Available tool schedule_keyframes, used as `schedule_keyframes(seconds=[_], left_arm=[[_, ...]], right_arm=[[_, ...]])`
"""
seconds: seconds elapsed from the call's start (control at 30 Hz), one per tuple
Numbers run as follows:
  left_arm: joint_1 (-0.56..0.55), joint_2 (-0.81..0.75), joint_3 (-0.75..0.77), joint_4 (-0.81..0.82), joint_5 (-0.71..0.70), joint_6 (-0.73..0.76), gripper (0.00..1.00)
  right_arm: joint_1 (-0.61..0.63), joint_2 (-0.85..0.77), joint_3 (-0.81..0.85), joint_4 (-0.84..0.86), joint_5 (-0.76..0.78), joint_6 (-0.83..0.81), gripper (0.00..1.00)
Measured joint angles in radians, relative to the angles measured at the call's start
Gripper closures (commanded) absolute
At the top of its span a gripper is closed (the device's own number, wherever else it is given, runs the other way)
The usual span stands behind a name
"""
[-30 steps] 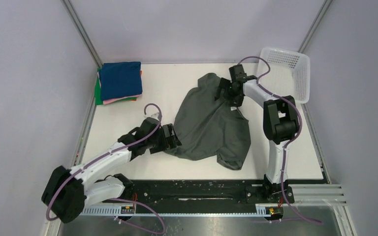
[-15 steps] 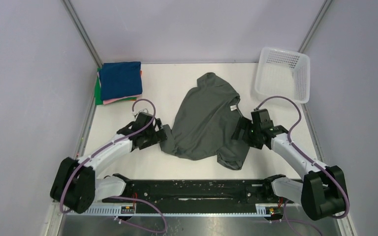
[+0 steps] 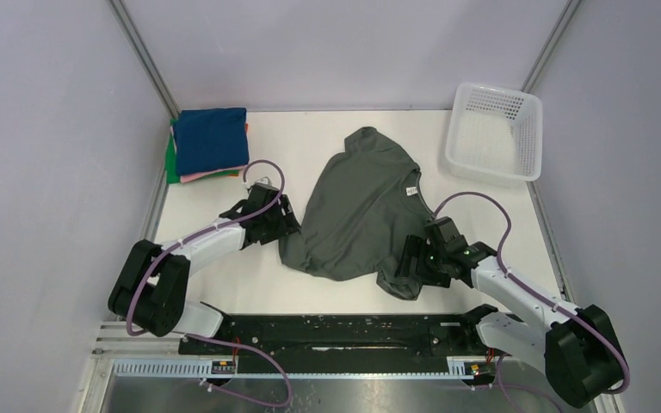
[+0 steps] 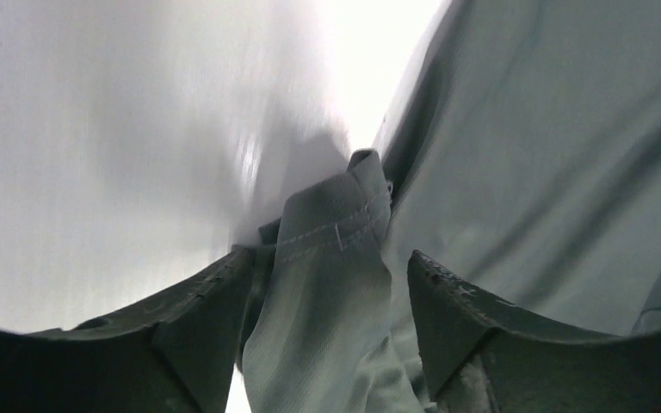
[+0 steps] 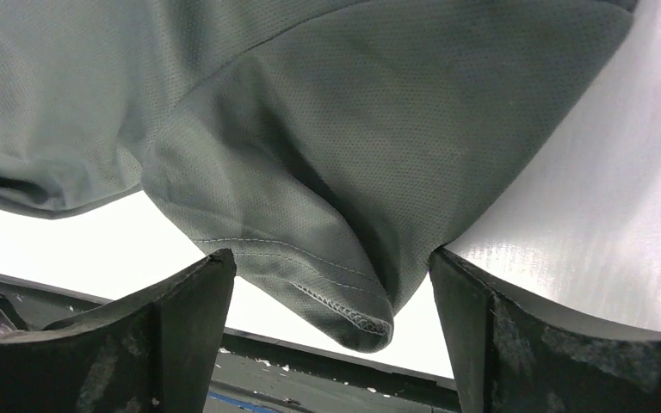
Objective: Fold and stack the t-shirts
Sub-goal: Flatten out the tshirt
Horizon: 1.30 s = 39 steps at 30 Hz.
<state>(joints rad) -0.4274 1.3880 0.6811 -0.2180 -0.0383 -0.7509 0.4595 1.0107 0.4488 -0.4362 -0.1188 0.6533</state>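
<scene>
Hard to read this shirt [image 3: 357, 211]: it's grey-green and spread mostly flat on the table [image 3: 224, 288], but I can't sort sleeves from hem. Its nearest corner is in plain sight by the right gripper [image 5: 329, 258]. It lies left of the basket [image 3: 492, 133] and nearer the arms than it. The long axis runs from level with the basket down toward the arm bases, leaning slightly to the basket's side. A small white tag [image 3: 410, 190] sits on the edge facing the basket. The left gripper [image 4: 327, 267], on the shirt's side away from the basket, is closing on a raised fold of stitched hem. The right gripper's fingers [image 5: 181, 314] stand apart, a limp corner lying loose between them. Far left of the basket sits the stack [image 3: 211, 142], navy on top, with only slivers of pink, green and orange showing.
</scene>
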Motion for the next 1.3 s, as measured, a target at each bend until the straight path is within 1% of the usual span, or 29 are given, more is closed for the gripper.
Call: schedule_keyframes(seconds=[0.13, 0.27, 0.37, 0.47, 0.6, 0.67, 0.83, 0.87, 0.9, 0.97, 1.0, 1.07, 1.2, 1.23, 1.3], left_arm=[[0.002, 0.051, 0.027, 0.019, -0.016, -0.001, 0.52], [0.004, 0.086, 0.04, 0.031, -0.029, -0.004, 0.69], [0.005, 0.088, 0.04, 0.029, -0.031, -0.007, 0.86], [0.005, 0.087, 0.04, 0.029, -0.037, -0.01, 0.99], [0.005, 0.063, 0.039, 0.025, -0.042, -0.009, 1.0], [0.005, 0.042, 0.035, 0.022, -0.042, -0.009, 1.0], [0.005, -0.061, -0.013, 0.0, -0.042, -0.016, 1.0], [0.005, -0.085, -0.023, -0.009, -0.042, -0.018, 1.0], [0.005, -0.112, -0.032, -0.021, -0.042, -0.019, 1.0], [0.005, -0.161, -0.046, -0.035, -0.042, -0.025, 1.0], [0.005, -0.187, -0.052, -0.038, -0.042, -0.026, 1.0], [0.005, -0.252, -0.064, -0.047, -0.042, -0.029, 0.99], [0.003, -0.365, -0.075, -0.079, -0.049, -0.033, 1.0], [0.002, -0.396, -0.075, -0.091, -0.054, -0.033, 1.0], [0.0, -0.454, -0.074, -0.115, -0.066, -0.032, 1.0]], right_arm=[[0.042, 0.006, 0.001, -0.005, 0.028, 0.008, 0.1], [0.053, -0.002, -0.003, -0.005, 0.04, 0.019, 0.12], [0.056, -0.019, -0.011, -0.01, 0.044, 0.026, 0.12], [0.06, -0.045, -0.021, -0.027, 0.046, 0.027, 0.13], [0.064, -0.084, -0.034, -0.059, 0.046, 0.031, 0.13], [0.068, -0.092, -0.037, -0.069, 0.046, 0.036, 0.16], [0.08, -0.078, -0.041, -0.059, 0.046, 0.053, 0.32], [0.085, -0.069, -0.042, -0.05, 0.046, 0.057, 0.37], [0.094, -0.056, -0.043, -0.035, 0.046, 0.064, 0.46], [0.11, -0.023, -0.04, -0.01, 0.048, 0.074, 0.66], [0.114, -0.003, -0.037, -0.002, 0.049, 0.077, 0.73], [0.121, 0.028, -0.03, 0.016, 0.058, 0.091, 0.84], [0.129, 0.023, -0.029, 0.018, 0.123, 0.112, 0.98], [0.129, 0.007, -0.029, 0.003, 0.156, 0.116, 1.0], [0.129, -0.04, -0.024, -0.038, 0.214, 0.116, 1.0]])
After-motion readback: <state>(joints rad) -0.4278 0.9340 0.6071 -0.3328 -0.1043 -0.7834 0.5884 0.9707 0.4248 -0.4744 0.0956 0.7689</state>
